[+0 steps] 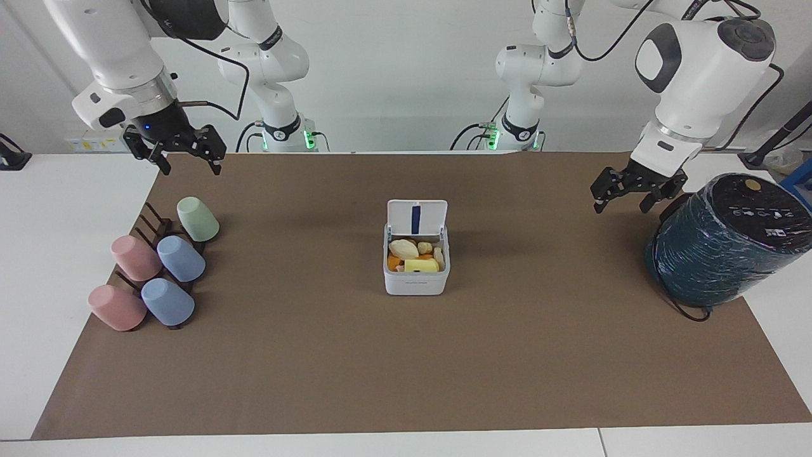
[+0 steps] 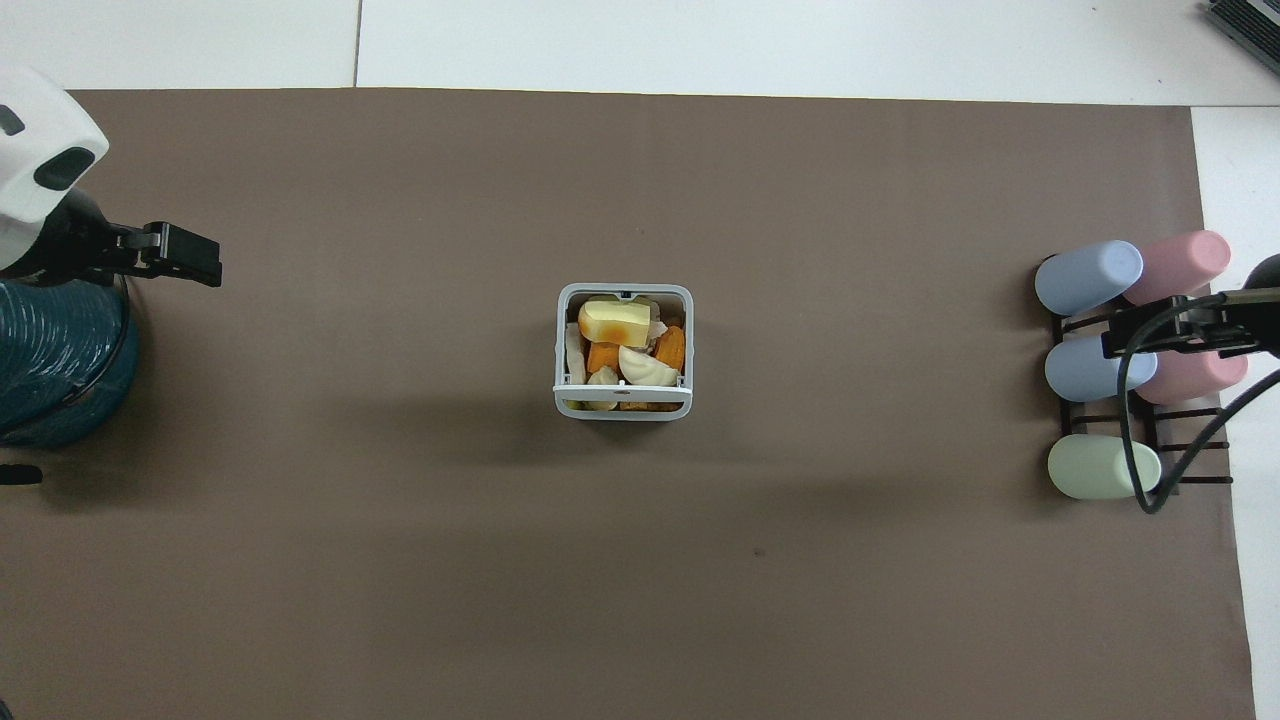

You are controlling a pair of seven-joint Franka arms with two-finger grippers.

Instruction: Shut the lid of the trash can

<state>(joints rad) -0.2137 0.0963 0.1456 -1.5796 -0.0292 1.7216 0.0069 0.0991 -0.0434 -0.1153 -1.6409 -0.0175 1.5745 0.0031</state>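
Trash can (image 1: 415,270) sits lid (image 1: 417,218) up on brown mat (image 1: 406,355).

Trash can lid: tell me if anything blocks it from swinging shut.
Nothing visible does. The lid stands upright at the edge of the trash can nearer the robots; the food scraps seem to sit below the rim.

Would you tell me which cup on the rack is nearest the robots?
The single green cup, at the rack's robot end; the other four are pink or blue.
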